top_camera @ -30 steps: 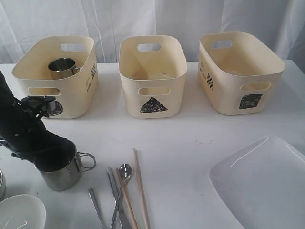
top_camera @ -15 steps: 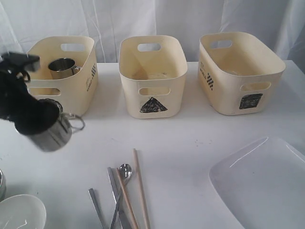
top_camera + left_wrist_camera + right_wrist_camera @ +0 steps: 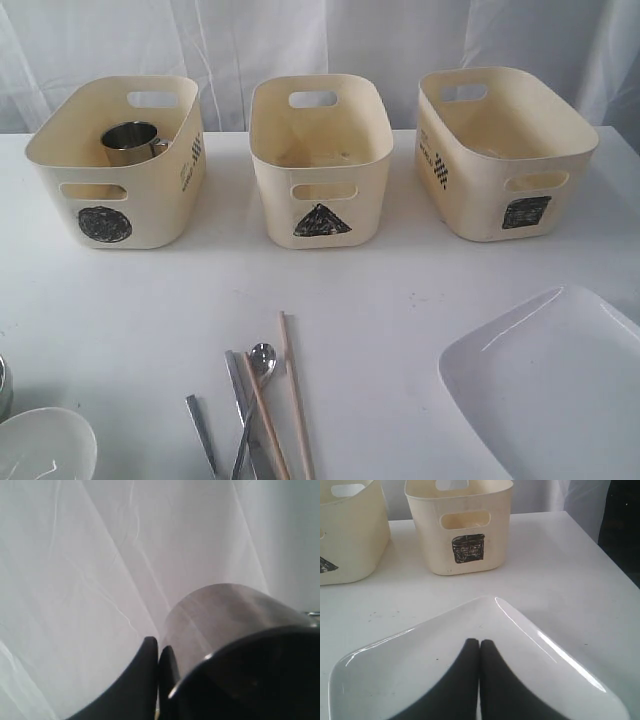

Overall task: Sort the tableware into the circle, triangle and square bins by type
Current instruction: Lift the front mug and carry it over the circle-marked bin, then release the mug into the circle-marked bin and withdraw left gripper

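Aloft, 1 steel mug [image 3: 225, 615] hangs pinched in the left jaws.

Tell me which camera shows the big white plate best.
The right wrist view: the plate fills the lower frame, two rounded corners and glossy rim clear, though the shut right claw covers part. The exterior view shows the plate cropped at the frame's corner. The left wrist view shows none of it.

Three cream tubs [image 3: 150, 205] [image 3: 275, 200] [image 3: 470, 200], two steel mugs [image 3: 130, 143] [image 3: 225, 615], two chopsticks [image 3: 296, 395] [image 3: 266, 415], one spoon [image 3: 262, 358], one white plate [image 3: 550, 390], one white bowl [image 3: 45, 445].
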Action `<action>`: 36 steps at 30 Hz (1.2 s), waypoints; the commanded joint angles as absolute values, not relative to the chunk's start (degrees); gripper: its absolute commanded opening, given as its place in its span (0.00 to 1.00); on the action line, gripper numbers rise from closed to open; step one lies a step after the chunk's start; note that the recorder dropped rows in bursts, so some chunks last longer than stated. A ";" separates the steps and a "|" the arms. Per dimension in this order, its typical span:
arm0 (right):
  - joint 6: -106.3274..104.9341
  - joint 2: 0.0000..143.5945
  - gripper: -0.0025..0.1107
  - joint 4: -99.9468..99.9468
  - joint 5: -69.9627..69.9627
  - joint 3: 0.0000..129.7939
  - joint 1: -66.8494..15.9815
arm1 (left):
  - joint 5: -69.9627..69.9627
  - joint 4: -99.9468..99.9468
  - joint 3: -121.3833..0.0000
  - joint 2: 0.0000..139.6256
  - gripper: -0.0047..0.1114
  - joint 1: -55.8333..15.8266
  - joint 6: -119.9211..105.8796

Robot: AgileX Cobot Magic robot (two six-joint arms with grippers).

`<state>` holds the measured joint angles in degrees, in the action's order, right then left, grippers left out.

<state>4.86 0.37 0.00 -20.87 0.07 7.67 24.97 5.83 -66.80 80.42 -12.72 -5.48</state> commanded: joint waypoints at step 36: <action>4.92 0.00 0.02 0.00 -20.12 0.00 8.02 | 26.59 -24.58 -68.81 107.35 0.58 -12.65 -20.59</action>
